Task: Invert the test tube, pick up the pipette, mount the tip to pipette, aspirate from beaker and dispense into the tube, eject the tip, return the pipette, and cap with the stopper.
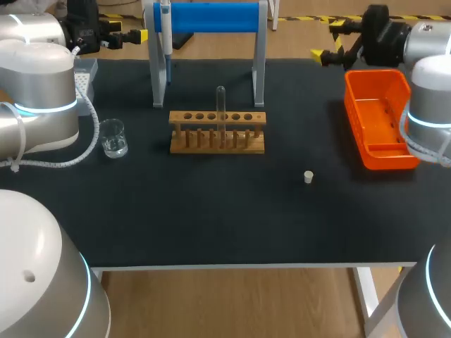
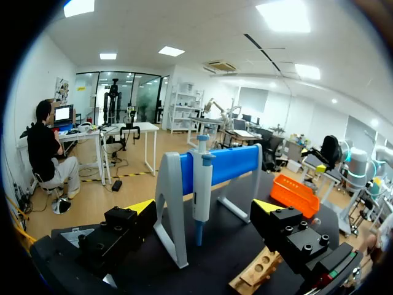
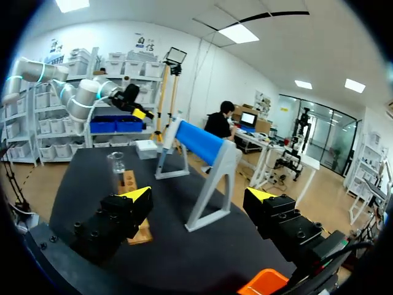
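Here, a black table (image 1: 211,211) carries the whole set-up, with one silver arm coming in from each side of the head view.

The left gripper (image 2: 204,208) hangs off the back left of the table. Its yellow-tipped fingers are spread wide with nothing between them, and it faces the stand. The right gripper (image 3: 199,195) sits at the far right beyond the orange bin, its fingers also spread wide and holding nothing.

A blue-and-grey pipette stand (image 1: 211,17) rises at the back middle of the table. The orange plastic bin (image 1: 377,77) lies along the right side, close to the right arm. A wooden test tube rack (image 1: 217,118) stands in front of the stand, near the table's centre, with a row of round holes along its top bar.

A pale grey box (image 1: 86,69) sits at the back left edge, partly hidden by the left arm, and its contents cannot be made out. The pipette (image 1: 165,28) hangs upright on the left end of the stand's bar, ahead of the left gripper and untouched.

A small glass beaker (image 1: 113,137) stands left of the rack and well apart from it, and appears to hold a little clear liquid. The test tube (image 1: 221,105) stands upright in the rack, though which end is up cannot be told. The white stopper (image 1: 308,177) lies alone on the table, to the front right of the rack.
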